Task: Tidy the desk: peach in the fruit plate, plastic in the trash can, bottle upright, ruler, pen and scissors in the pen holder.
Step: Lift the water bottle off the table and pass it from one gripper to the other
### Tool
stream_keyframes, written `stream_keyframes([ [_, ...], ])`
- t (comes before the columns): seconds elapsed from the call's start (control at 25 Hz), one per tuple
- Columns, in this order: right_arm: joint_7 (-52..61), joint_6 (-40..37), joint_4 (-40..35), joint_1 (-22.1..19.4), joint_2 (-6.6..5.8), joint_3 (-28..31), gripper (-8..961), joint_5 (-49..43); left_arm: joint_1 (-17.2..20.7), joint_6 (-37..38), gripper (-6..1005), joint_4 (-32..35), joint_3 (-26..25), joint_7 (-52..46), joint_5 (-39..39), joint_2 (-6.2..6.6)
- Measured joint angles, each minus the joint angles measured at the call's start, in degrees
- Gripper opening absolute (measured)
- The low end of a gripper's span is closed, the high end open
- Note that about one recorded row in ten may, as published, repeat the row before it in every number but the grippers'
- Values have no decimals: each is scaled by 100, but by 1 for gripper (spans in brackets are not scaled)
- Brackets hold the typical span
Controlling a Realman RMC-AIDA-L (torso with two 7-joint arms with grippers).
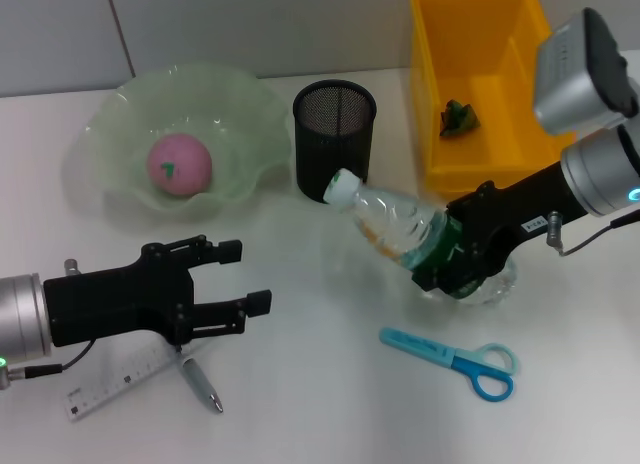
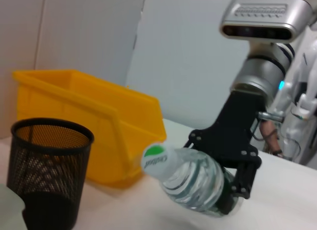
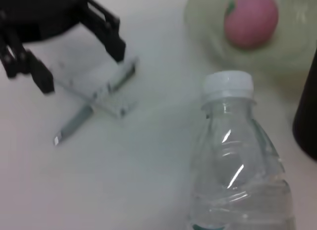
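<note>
A white counter (image 1: 320, 404) fills most of the head view; behind it, along the top, stands a pale grey panelled wall (image 1: 200, 29)

Bright even light, soft shadows, wrist views blurred

A pink peach (image 1: 180, 164) sits in the pale green wavy fruit plate (image 1: 245, 109) at the far left, the black mesh pen holder (image 1: 335, 134) stands upright just right of it, and the yellow trash can (image 1: 480, 44) at the far right holds a crumpled green scrap of plastic (image 1: 458, 117). The clear bottle (image 1: 400, 224), white-capped with a green label, is tilted with its cap toward the pen holder and its base low at the right. Near left lie a clear ruler (image 1: 115, 382) and a grey pen (image 1: 200, 382) crossing each other, while the blue scissors (image 1: 455, 357) lie flat and closed at the near right.
</note>
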Motion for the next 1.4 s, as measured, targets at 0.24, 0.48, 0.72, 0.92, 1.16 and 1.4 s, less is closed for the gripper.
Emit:
stream_keyframes([
  [0.24,-495,34,152,-342,63,107,751,774,23,-32,808,-171,-78,-7,-264,-10],
  [0.48,-1203,117,651,-583,85,284,751,1683,34,-31,808,-383,-122,-6,-651,-19],
  [0.72,-1963,129,1433,-616,89,468,751,2292,41,2,808,-690,-125,-42,-1176,-31],
  [0.92,-2326,151,1795,-603,154,464,751,2503,-4,66,808,-927,-123,-59,-1483,-51],
  [1.16,-2730,148,2273,-579,176,445,751,2945,-28,165,808,-1243,-83,-35,-1948,-67],
  [1.4,-2935,161,2558,-511,191,442,752,3087,-67,278,808,-1385,-81,-18,-2096,-84],
])
